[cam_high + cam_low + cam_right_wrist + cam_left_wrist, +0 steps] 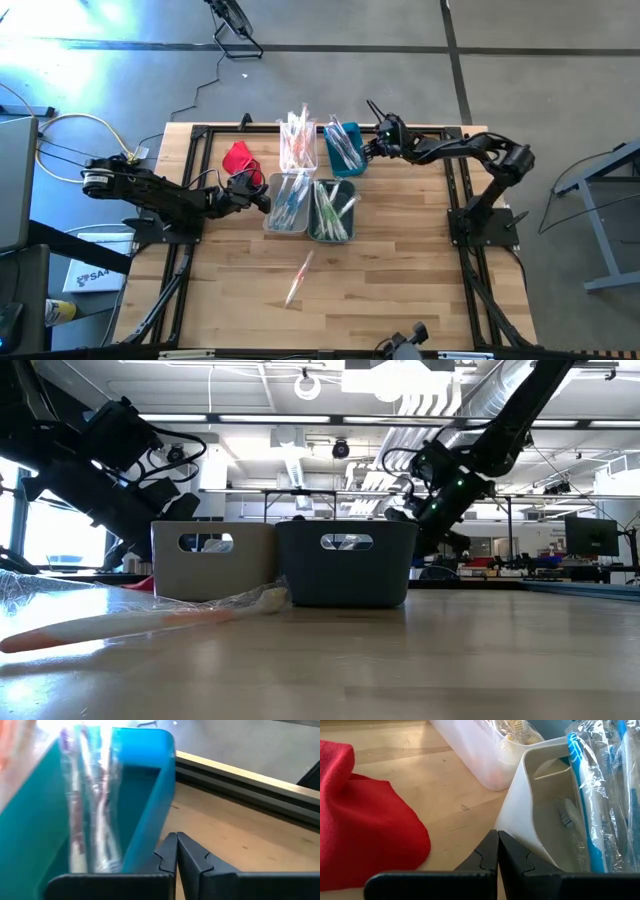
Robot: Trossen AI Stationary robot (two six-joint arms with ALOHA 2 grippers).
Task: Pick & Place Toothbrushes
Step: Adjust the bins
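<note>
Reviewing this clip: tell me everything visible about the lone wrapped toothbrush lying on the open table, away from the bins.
The lone orange-handled toothbrush in a clear plastic wrapper lies flat on the bare wooden table, nearer the front edge than the four bins. From above it sits diagonally, thin and straight, with a paler end toward the bins. The low view shows its crinkled wrapper, orange handle and whitish head end. Nothing touches it but the table; both grippers are far off by the bins.
</note>
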